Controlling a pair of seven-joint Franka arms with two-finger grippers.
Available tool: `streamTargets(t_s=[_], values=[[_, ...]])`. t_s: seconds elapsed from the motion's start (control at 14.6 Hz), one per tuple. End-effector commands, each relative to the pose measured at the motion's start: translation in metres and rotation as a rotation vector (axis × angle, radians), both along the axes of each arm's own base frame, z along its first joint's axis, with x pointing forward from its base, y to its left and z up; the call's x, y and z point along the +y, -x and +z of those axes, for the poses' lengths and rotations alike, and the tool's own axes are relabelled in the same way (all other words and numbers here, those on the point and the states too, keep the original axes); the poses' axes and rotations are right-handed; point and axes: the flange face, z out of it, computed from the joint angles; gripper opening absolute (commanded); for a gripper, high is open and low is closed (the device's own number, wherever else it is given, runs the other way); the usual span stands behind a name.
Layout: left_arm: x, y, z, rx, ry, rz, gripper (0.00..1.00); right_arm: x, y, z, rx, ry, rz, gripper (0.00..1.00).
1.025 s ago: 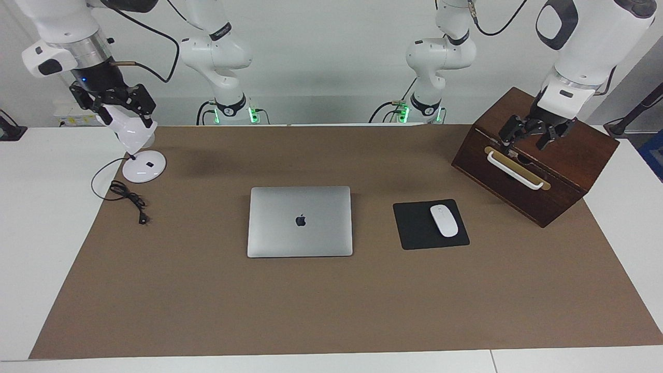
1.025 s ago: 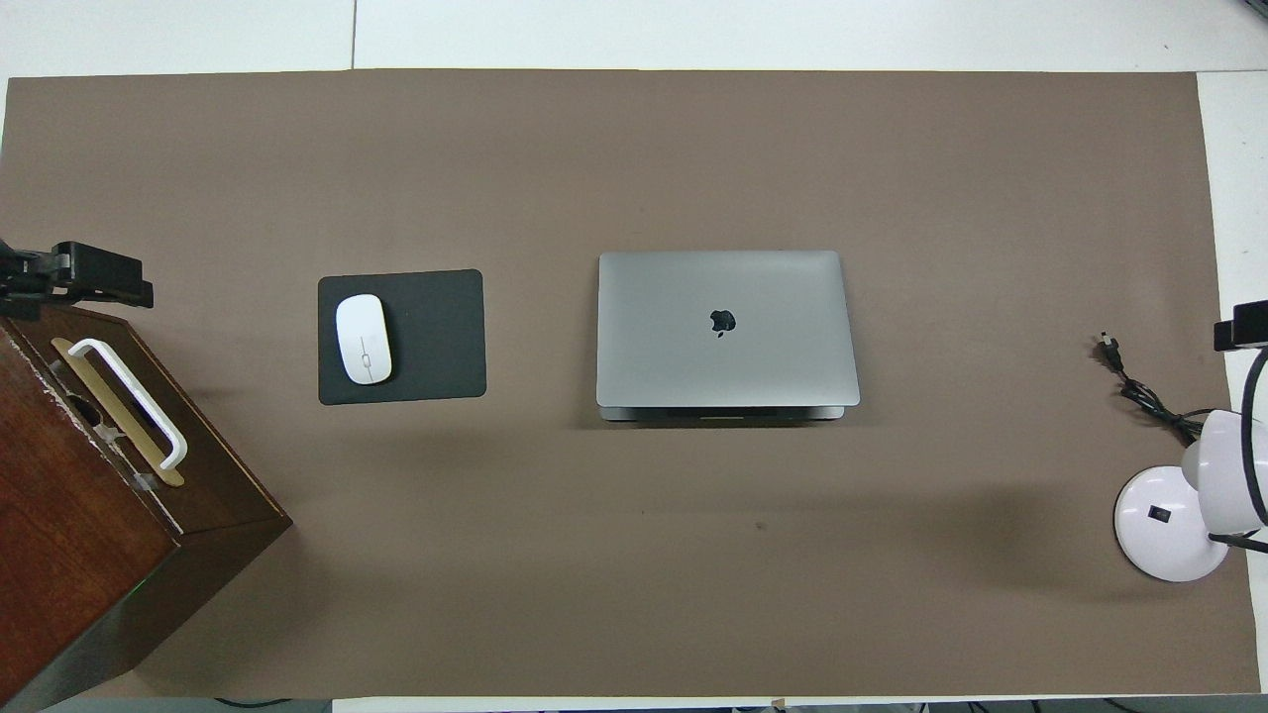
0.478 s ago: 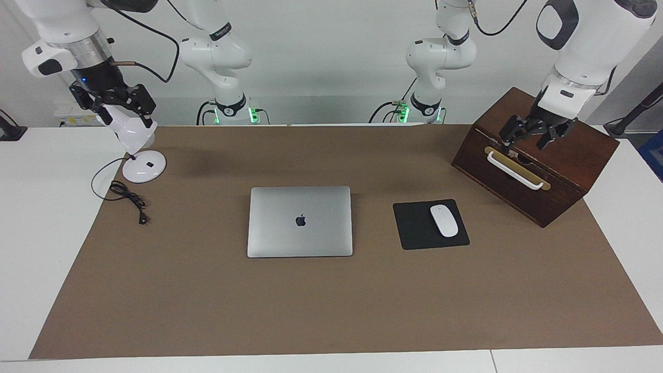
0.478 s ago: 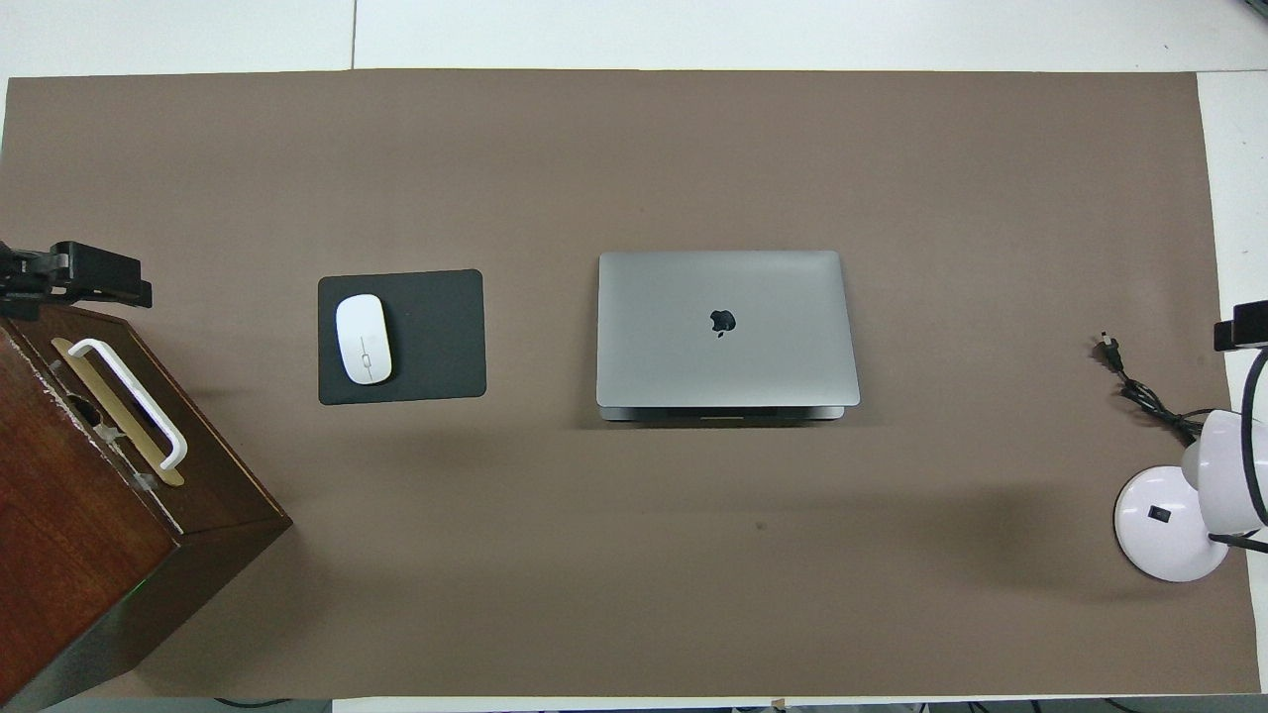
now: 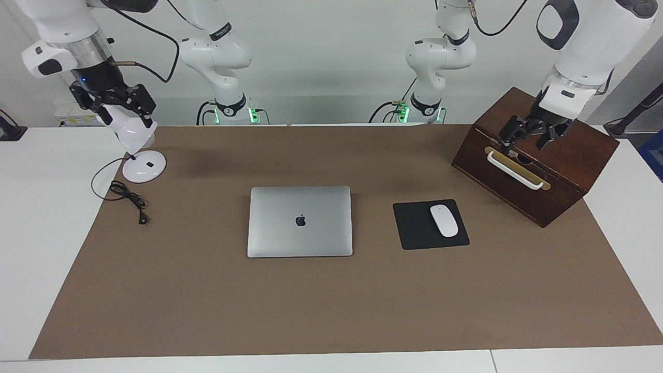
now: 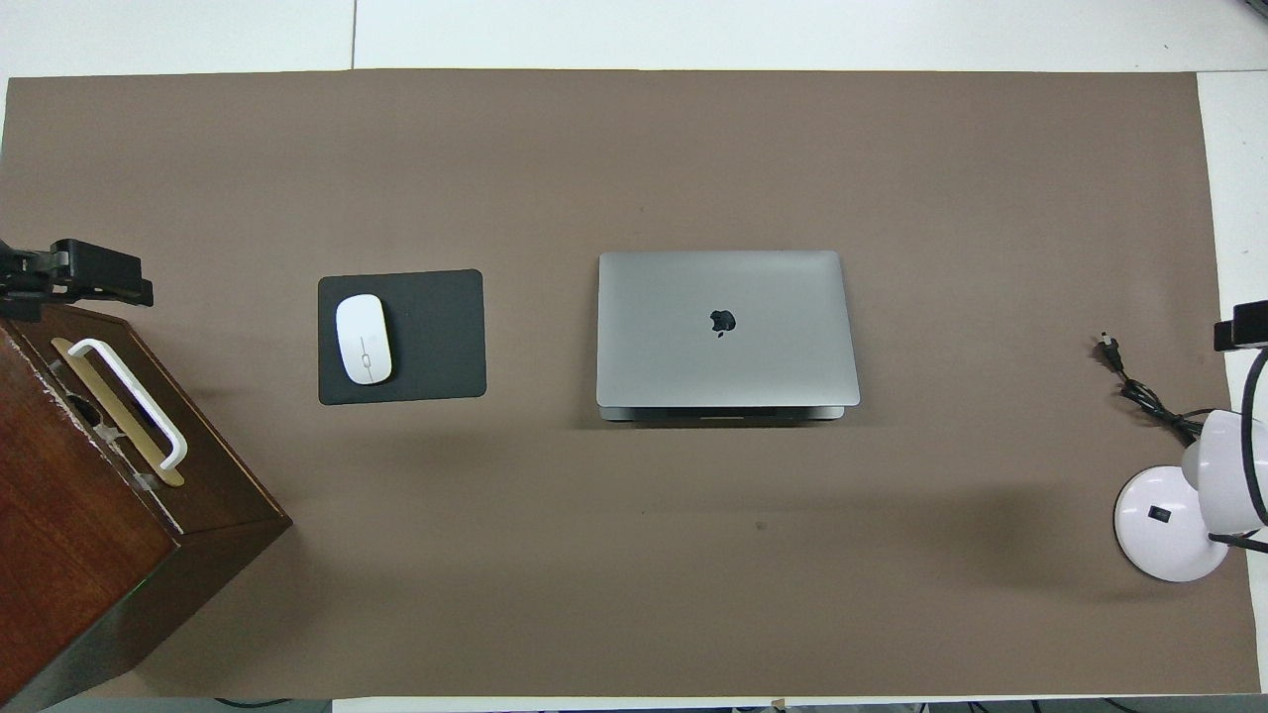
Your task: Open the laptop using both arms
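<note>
Left gripper (image 5: 533, 139): raised over the dark wooden box (image 5: 564, 171) at the upper right of the facing frame, fingers spread, holding nothing, tips above the box's white handle (image 5: 515, 170)
Right gripper (image 5: 116, 103): up at the upper left of the facing frame, just above the white desk lamp (image 5: 139, 155); its fingers are spread
Laptop (image 5: 300, 221): lid shut, logo up, flat at the centre of the frame on the brown mat, well apart from both grippers
Mouse pad (image 5: 417, 228): black, beside the laptop toward the left arm's end, white mouse (image 5: 444, 220) lying on it
Cable (image 5: 127, 196): black, coiled by the lamp base at the left of the frame
Surface (image 5: 46, 233): white, brown mat (image 5: 331, 305) across its middle
</note>
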Motion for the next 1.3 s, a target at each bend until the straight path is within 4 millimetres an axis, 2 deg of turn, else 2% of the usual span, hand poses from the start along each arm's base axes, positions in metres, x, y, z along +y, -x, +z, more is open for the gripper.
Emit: streamTargets(t_s=[0.0,0.07,0.14,0.34,0.62,0.89,1.03,1.23], values=[[0.001,0.006,0.002,0.008,0.015,0.017,0.67,-0.003,0.003,0.002,-0.007,-0.004,0.014,1.0],[0.002,0.006,0.002,0.006,0.015,0.017,0.3,-0.003,0.003,0.002,-0.007,-0.004,0.014,1.0],[0.001,0.006,0.002,0.008,0.015,0.016,0.0,-0.003,0.003,0.002,-0.007,-0.004,0.014,1.0],[-0.002,0.006,0.003,0.003,0.015,0.024,0.0,-0.003,0.003,0.002,-0.007,-0.004,0.014,1.0],[-0.007,0.003,0.003,-0.014,0.019,0.128,0.0,-0.003,0.003,0.002,-0.007,-0.004,0.014,1.0],[-0.011,0.001,-0.003,-0.033,0.02,0.12,0.0,-0.007,0.008,0.01,-0.025,-0.003,0.009,1.0],[-0.013,0.003,-0.007,-0.04,0.021,0.116,0.0,-0.007,0.008,0.011,-0.033,-0.002,0.014,1.0],[-0.017,0.012,-0.026,-0.053,0.022,0.1,0.0,-0.008,0.007,0.011,-0.033,-0.002,0.014,1.0]])
